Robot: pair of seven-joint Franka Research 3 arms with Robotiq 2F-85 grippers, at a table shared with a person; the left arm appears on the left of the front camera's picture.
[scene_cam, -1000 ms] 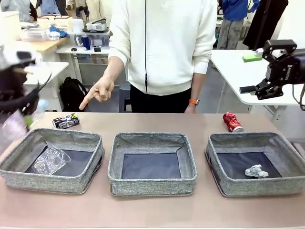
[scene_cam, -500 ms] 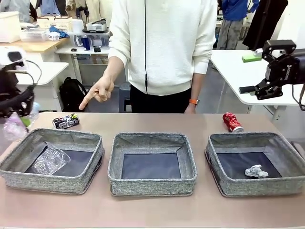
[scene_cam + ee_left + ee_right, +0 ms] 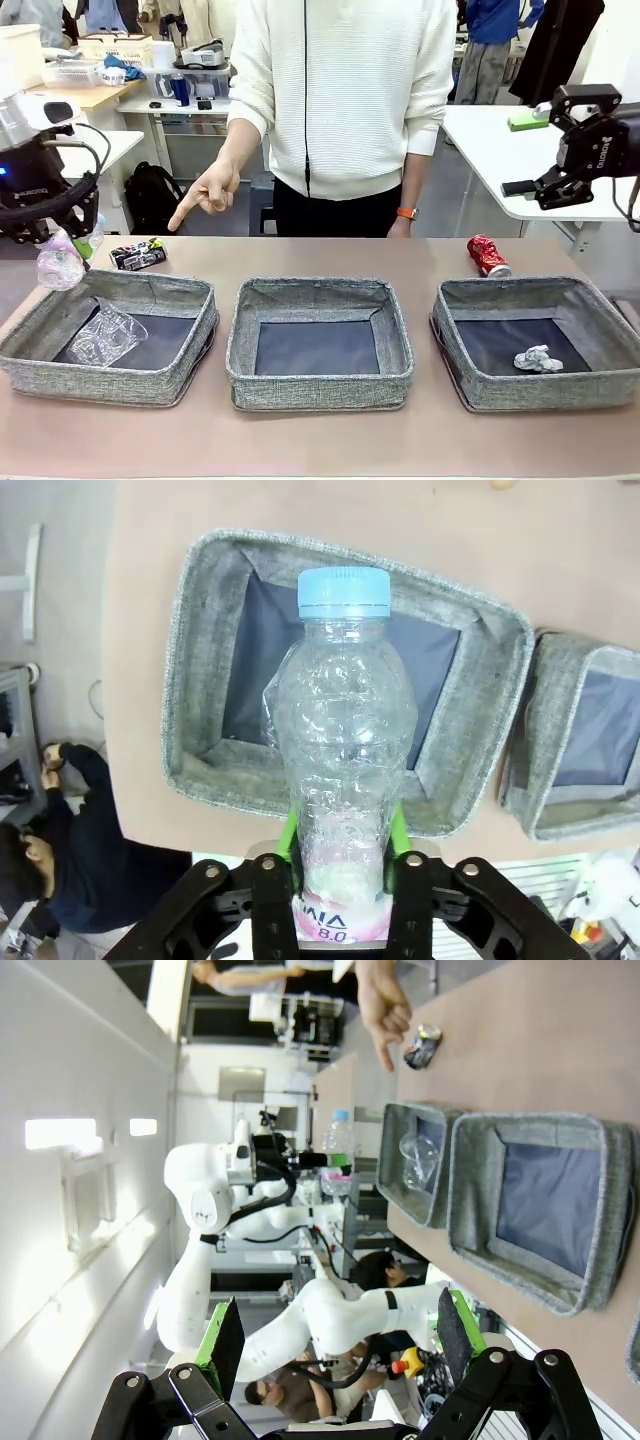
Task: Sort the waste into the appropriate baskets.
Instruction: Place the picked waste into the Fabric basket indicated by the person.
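Since a second ago the left gripper (image 3: 55, 240) has turned slightly at the picture's left edge near the left basket (image 3: 100, 380), and its motion blur has cleared. It carries the clear bottle with blue cap (image 3: 60, 268), which now hangs in the air at that basket's far left corner, above the rim. In the left wrist view the bottle (image 3: 343, 730) stands between the green pads (image 3: 289, 835), cap pointing away from the camera toward the basket (image 3: 470, 710) beneath. The pads seem to press against its lower sides, though the base hides the exact contact, so the pincer reads as grasping the bottle.

A clear plastic cup (image 3: 105, 335) lies inside the left basket. The middle basket (image 3: 320, 380) shows its dark bottom. A crumpled white paper ball (image 3: 537, 358) rests in the right basket (image 3: 530, 390). On the table (image 3: 320, 440), the crushed black can (image 3: 138, 254) lies just behind the left basket, and the crushed red can (image 3: 488, 256) lies just behind the right one.

The person's hand (image 3: 210, 192) points down toward the black can, unchanged. The right gripper (image 3: 535, 190) hangs high at the right, well apart from the table, as before. Its fingers are spread wide and released, gripping nothing (image 3: 338, 1340).
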